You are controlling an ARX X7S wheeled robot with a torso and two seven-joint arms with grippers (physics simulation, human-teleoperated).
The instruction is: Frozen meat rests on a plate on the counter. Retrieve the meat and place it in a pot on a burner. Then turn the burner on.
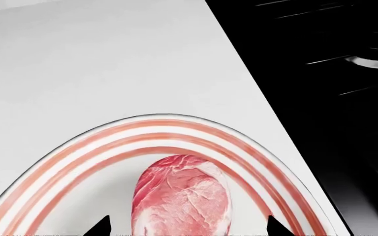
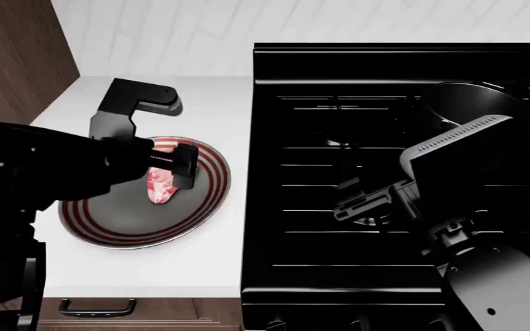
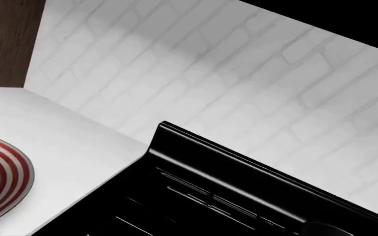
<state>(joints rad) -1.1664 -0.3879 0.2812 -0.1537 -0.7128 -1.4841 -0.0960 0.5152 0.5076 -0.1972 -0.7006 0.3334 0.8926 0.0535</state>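
Left gripper over meat, jaws spread either side.
Meat's long axis runs between the tips, lower centre of frame, on plate; right gripper state: cannot tell.

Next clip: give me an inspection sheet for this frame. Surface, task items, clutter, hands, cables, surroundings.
Surface: white counter left of the black stove top.
Task items: meat lies on the striped plate; black pot sits at the stove's far right, on the grates.
Clutter: nothing seen.
Hands: left hand sits low over the plate, open, a fingertip on either side of the meat, not closed on it; right hand hangs above the stove centre, its fingers not clearly visible.
Cables: nothing seen.
Surroundings: white brick backsplash, brown wood panel at far left, cabinet handle under the counter.
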